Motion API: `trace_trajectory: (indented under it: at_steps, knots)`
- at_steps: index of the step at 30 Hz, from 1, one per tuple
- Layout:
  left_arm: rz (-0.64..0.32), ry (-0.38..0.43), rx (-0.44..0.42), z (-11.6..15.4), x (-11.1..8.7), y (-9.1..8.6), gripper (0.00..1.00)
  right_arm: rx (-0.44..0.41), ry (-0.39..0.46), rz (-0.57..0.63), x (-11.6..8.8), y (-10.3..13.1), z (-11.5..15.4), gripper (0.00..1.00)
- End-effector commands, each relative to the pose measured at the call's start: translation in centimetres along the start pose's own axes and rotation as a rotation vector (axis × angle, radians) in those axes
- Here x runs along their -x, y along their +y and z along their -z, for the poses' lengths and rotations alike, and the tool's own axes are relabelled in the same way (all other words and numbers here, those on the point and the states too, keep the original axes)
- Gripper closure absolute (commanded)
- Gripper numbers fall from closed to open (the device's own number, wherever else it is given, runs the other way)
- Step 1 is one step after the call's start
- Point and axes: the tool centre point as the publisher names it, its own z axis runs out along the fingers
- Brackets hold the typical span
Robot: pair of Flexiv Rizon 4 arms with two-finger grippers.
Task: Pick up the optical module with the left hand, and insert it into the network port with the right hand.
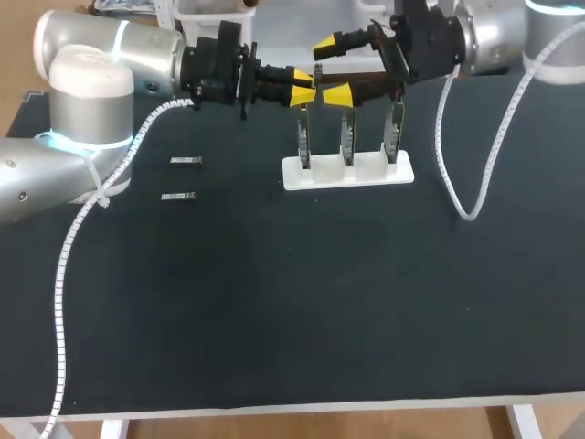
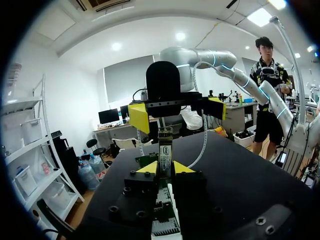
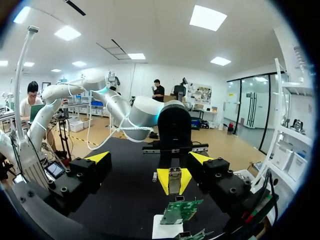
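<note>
1. Above the stand (image 1: pixel 347 171), the module (image 2: pixel 165 150) is gripped between the closed fingers of the left gripper (image 2: pixel 165 169).
2. Over the stand too, the right gripper (image 3: pixel 150 157) is held wide open, its fingers set either side of the module, apart from it.
3. Left of the stand, two spares (image 1: pixel 186 161) are laid flat.

we count three optical modules: one module (image 2: pixel 165 150) clamped in our left gripper (image 1: pixel 302 86), and two more modules (image 1: pixel 186 161) (image 1: pixel 179 197) lying well apart from it. just under that gripper, three circuit boards (image 1: pixel 304 137) (image 1: pixel 347 135) (image 1: pixel 393 133) stand in one white holder (image 1: pixel 347 174).
</note>
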Motion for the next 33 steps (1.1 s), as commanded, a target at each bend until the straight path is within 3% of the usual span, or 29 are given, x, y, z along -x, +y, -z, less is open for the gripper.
trace_trajectory:
  at_steps: [1,33]
  knots:
    - [0.0,0.001,-0.005,-0.06,-0.03,0.25,1.0,0.004,0.0,0.0,0.01,-0.22,-0.01,0.0]
    - [0.0,0.001,-0.005,-0.06,-0.03,0.25,1.0,0.017,-0.001,-0.012,-0.61,-1.18,-0.6,0.0]
